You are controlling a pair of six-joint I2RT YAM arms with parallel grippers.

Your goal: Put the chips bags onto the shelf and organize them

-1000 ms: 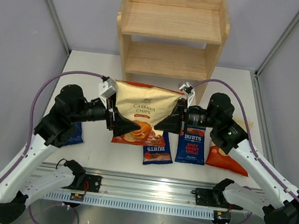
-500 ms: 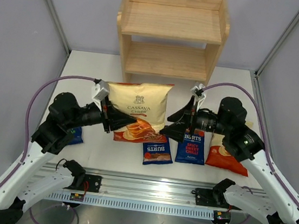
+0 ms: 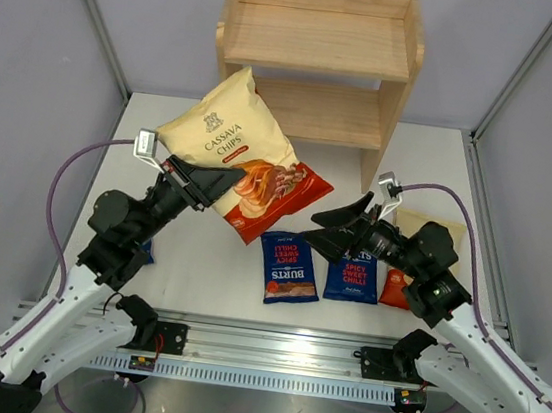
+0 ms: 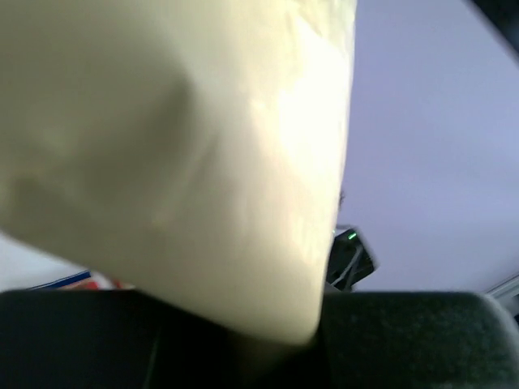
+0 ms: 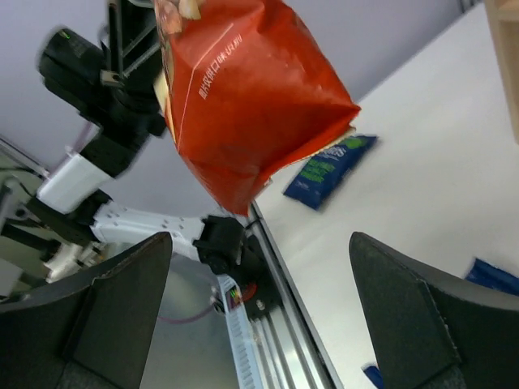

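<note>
the cassava chips bag (image 3: 237, 156) is now in the air on one arm only. a second ago only the right gripper pinched it, the left still open around its edge, and it hung square in front of the shelf (image 3: 394, 110); now it has swung up and tilted, cream top corner toward the left front of the shelf's lower tier, red-orange bottom corner pointing down to the right. it is clear of the table (image 3: 441, 176) and not yet on either tier.

the left gripper (image 3: 201, 181) is clamped on the bag's left edge, and my left wrist view is nearly filled by the cream foil (image 4: 203, 162), pinched between the dark pads at the bottom. the right gripper (image 3: 339, 229) has let go and backed off to the right. its jaws stand wide apart with nothing between them, and in the right wrist view the bag's orange end (image 5: 243, 97) hangs ahead of them.

so the handover is done, and i judge the left arm alone must carry the bag in. with an edge grip the bag may droop or twist going in.

still flat on the table: two dark blue burts bags (image 3: 288, 269) (image 3: 354, 272) in front, a second cassava bag (image 3: 425, 225) partly under the right arm, and a blue bag (image 3: 145, 249) mostly hidden by the left arm. four remain to shelve.
</note>
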